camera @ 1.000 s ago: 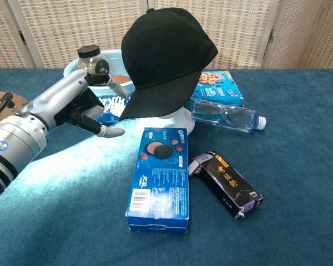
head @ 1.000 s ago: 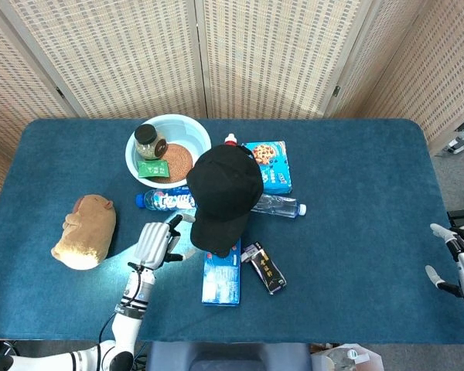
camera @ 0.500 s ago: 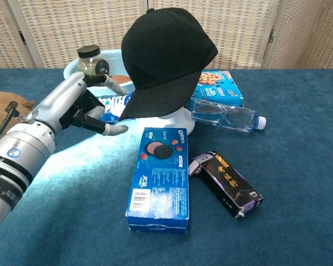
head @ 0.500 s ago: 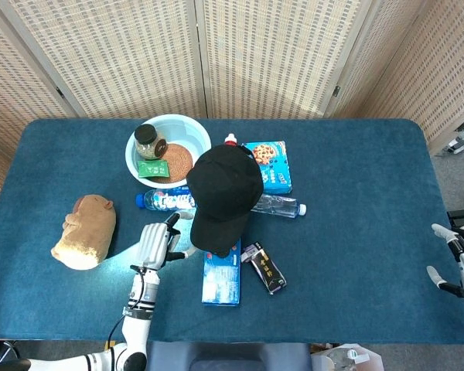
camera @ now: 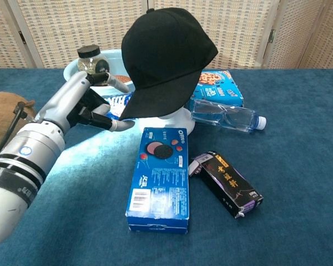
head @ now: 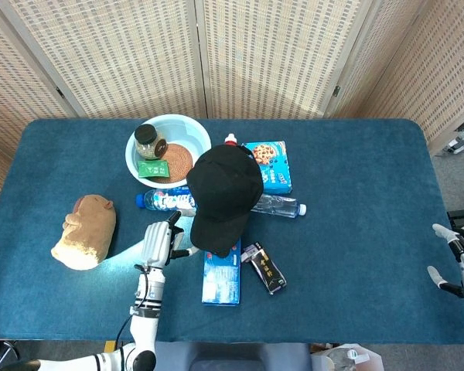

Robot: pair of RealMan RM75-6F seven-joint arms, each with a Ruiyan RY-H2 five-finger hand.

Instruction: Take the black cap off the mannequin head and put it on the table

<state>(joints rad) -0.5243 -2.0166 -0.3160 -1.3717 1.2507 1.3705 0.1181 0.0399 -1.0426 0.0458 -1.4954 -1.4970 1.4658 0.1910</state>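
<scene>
The black cap (camera: 166,58) sits on the white mannequin head (camera: 177,119) near the middle of the table (head: 356,232). The left hand (camera: 89,105) holds nothing, its fingers (camera: 122,124) apart beside the brim. The right hand (head: 460,259) hovers spread at the table's right edge.

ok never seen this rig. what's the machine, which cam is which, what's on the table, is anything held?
It's a two-armed robot with five-finger hands, steered by a person. One picture looks down from its head, the other looks forward from its chest.

The left hand reaches toward the brim of the black cap, fingers apart, holding nothing. The cap sits on a white mannequin head. The right hand waits open at the table's right edge.

Also there: a plush toy, a basin with a jar, two water bottles, a cookie box, an Oreo box and a small dark box.
</scene>
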